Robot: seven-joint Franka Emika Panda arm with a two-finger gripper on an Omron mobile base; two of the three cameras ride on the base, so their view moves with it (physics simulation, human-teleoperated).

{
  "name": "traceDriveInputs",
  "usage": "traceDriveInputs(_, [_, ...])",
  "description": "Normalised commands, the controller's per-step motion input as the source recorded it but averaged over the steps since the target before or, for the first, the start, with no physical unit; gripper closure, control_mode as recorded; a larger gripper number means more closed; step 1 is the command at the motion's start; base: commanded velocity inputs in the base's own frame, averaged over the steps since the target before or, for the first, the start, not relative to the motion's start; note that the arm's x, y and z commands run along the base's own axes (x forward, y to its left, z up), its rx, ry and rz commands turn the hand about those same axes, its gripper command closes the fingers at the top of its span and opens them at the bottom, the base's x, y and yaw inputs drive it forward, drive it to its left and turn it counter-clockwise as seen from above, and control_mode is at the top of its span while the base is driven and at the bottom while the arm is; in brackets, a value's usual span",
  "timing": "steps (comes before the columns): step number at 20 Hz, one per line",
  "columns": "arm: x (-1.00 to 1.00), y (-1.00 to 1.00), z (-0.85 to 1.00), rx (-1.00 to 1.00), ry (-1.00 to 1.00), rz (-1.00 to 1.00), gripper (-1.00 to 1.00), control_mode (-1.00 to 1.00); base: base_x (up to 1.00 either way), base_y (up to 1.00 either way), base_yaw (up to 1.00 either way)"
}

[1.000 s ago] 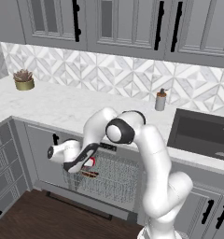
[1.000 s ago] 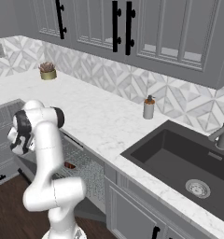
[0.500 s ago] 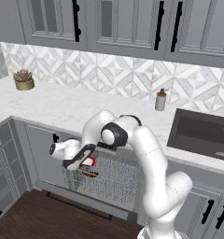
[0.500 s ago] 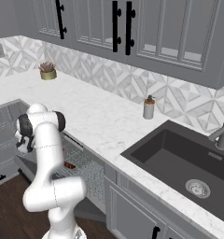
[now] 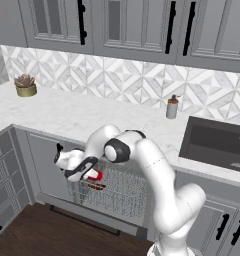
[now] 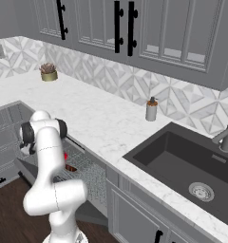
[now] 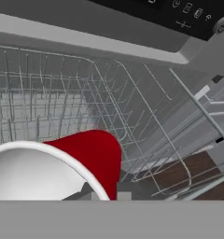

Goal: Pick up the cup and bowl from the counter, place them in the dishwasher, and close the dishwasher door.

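Red cup [image 5: 93, 175], clamped in the gripper [image 5: 88, 174], has sunk lower into the wire rack [image 7: 62, 98]; open rack space lies beyond the jaws.

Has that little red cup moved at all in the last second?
Yes. In the left base view the cup, carried in the gripper, has sunk away from the counter edge, deeper over the dishwasher rack.
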Motion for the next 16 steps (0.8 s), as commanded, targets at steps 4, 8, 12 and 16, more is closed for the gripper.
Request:
traceDriveInputs(4, [0.15, -0.04, -0.24, 0.0, -0.03, 0.0, 1.0, -1.0, 0.0, 0.0, 0.0])
traceDriveInputs(8, [0.02, -0.02, -0.06, 0.0, 0.0, 0.0, 1.0, -1.0, 0.0, 0.0, 0.0])
traceDriveInputs(12, [0.0, 0.0, -0.03, 0.0, 0.0, 0.0, -1.0, -1.0, 0.0, 0.0, 0.0])
traceDriveInputs(16, [0.0, 0.0, 0.0, 0.0, 0.0, 0.0, -1.0, -1.0, 0.0, 0.0, 0.0])
